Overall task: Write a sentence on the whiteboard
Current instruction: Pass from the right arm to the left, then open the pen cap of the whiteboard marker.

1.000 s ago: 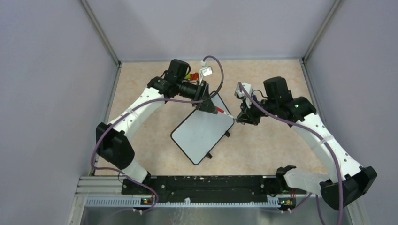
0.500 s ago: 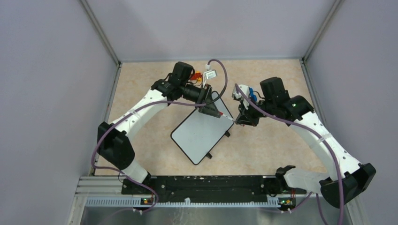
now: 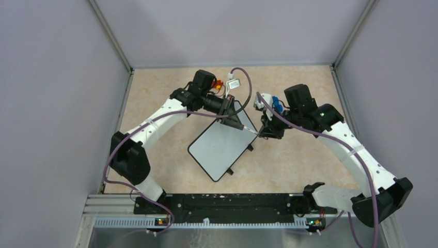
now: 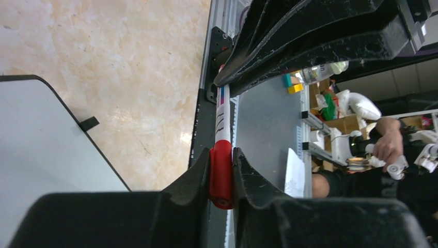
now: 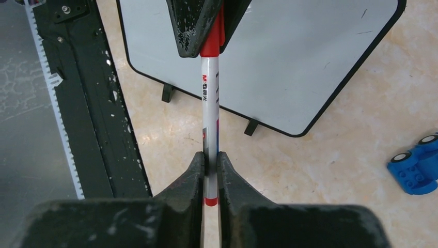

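Observation:
The whiteboard [image 3: 219, 147] lies tilted on the tan table, its face blank white; the sentence is not in view. It also fills the left of the left wrist view [image 4: 36, 139] and the top of the right wrist view [image 5: 310, 57]. A thin white marker [image 5: 209, 113] hangs level above the board's far right corner [image 3: 251, 129]. My right gripper [image 5: 209, 157] is shut on the marker's barrel near its tail. My left gripper [image 4: 221, 155] is shut on the marker's red cap [image 4: 221, 173]. The two grippers face each other tip to tip [image 3: 243, 125], [image 3: 263, 133].
A blue toy car [image 5: 416, 163] sits on the table right of the board, behind my right wrist [image 3: 276, 103]. A small orange and red thing [image 3: 218, 84] lies by my left wrist. The black base rail [image 3: 222, 204] runs along the near edge. Grey walls enclose the table.
My left gripper slid right along the marker towards my right gripper and closed on the red cap. My right gripper kept its hold and shifted slightly left.

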### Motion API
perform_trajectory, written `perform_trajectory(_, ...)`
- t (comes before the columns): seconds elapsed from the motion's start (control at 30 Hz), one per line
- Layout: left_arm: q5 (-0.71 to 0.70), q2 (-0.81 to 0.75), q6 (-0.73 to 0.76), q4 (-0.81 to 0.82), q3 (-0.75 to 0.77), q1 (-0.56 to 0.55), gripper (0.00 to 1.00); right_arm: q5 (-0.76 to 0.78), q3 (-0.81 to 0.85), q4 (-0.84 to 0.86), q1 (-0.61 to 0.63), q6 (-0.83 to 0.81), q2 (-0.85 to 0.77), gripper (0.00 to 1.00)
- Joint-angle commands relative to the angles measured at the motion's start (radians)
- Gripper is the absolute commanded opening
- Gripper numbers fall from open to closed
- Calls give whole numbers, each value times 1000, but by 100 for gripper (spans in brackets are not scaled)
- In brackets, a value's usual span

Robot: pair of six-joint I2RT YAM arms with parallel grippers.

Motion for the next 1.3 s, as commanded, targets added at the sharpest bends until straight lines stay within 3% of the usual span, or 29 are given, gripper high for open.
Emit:
perform_trajectory(0.0,23,-13,1,58,-9,2,0,-42,53,36,15,37,3,14)
perform_trajectory(0.13,86,-45,-58,150,-55,53,0,8,29,186,-3,273,-37,63)
perform_trajectory(0.23,149,-82,-124,262,-116,107,0,-23,49,216,-46,333,-47,76)
perform_trajectory(0.33,176,-147,-228,452,-202,138,0,-104,71,263,-120,386,-48,78)
perform_trajectory(0.5,173,-263,-644,1147,-392,206,0,-217,41,507,-184,653,-75,78)
perform_trajectory(0.67,144,-258,-893,1465,-435,229,0,-334,44,691,-184,869,-42,78)
perform_trajectory(0.87,98,-262,-1029,1617,-458,230,0,-500,-56,1046,-183,1206,-17,76)
perform_trajectory(1.0,62,-263,-1036,1614,-466,230,0,-539,-119,1193,-179,1313,-10,77)
perform_trajectory(1.1,37,-258,-1031,1603,-472,225,0,-507,-96,1133,-172,1271,-4,79)
perform_trajectory(1.27,6,-241,-964,1490,-452,207,0,-436,-41,967,-135,1145,5,66)
